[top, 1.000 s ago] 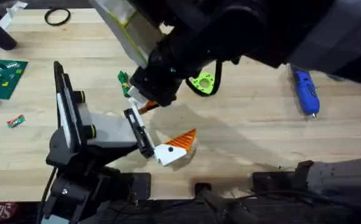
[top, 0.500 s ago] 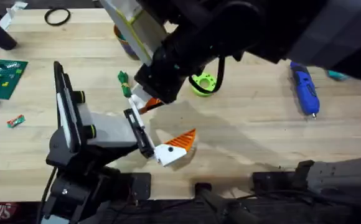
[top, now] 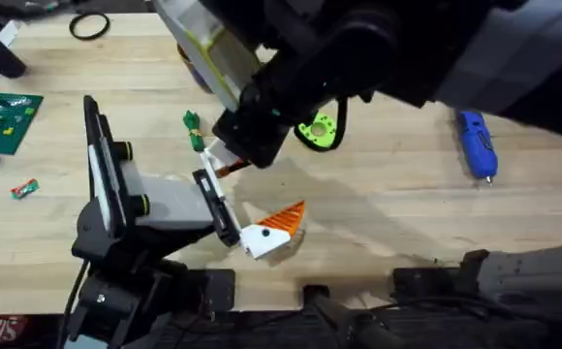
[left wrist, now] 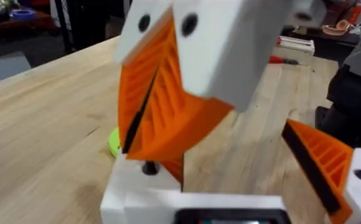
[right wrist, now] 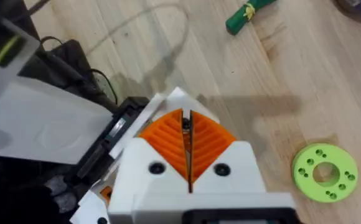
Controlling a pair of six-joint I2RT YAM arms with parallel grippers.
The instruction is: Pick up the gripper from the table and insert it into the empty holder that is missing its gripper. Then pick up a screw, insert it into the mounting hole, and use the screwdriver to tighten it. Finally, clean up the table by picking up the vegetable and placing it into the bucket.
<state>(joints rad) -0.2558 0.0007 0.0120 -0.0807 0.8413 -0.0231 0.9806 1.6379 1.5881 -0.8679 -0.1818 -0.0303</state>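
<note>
Overhead: the holder (top: 116,199) stands at the lower left, and the gripper (top: 276,228) touches its black end plate. The right gripper (top: 225,155) hangs just above that plate, beside the vegetable (top: 193,127). The screwdriver (top: 475,143) lies well right of the holder.

Left wrist: the left gripper is open.

Right wrist: the right gripper's pads (right wrist: 168,140) are slightly apart.

The right arm (top: 378,48) is a bulky black casing with a black cable looping beside it. Its white fingers (right wrist: 159,165) carry orange ribbed pads and one black dot each, as do the left gripper's fingers (left wrist: 215,50).
</note>
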